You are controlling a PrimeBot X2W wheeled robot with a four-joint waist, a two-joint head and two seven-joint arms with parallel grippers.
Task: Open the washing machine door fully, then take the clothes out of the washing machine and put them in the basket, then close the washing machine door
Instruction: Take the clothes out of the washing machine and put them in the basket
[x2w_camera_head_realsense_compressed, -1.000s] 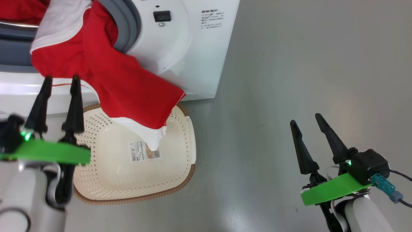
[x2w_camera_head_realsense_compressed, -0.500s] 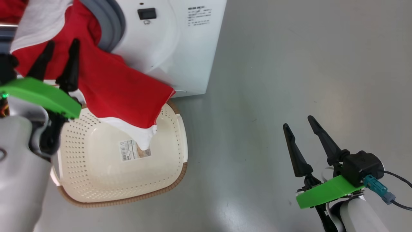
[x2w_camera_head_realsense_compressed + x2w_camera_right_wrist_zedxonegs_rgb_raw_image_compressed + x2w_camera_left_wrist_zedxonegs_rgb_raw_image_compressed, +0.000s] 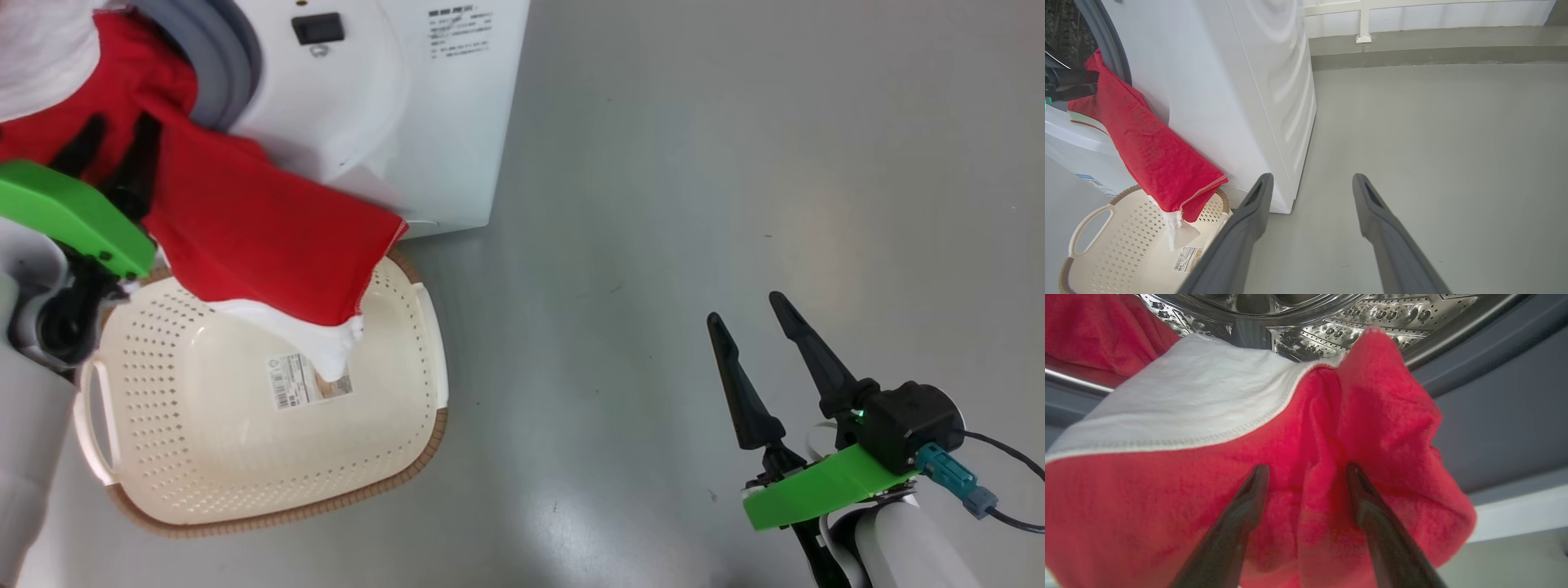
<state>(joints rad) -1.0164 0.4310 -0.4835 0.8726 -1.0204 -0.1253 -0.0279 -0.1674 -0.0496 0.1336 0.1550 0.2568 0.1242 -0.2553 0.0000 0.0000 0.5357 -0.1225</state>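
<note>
- While the left claw [image 3: 1306,469] stands open astride a fold of the clothes [image 3: 261,237] at the mouth of the washing machine [image 3: 457,122], the rest hangs down its front; the basket [image 3: 245,457] sits at its foot.
- Risk: a thin pinch could slip, or fabric inside could snag on its grey ring [image 3: 214,73].
- Right claw [image 3: 744,309]: open, empty, well away from the washing machine.

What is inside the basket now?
A paper label on the basket floor, and the white end of the clothes hanging in. The red fabric covers the corner nearest the washing machine.
</note>
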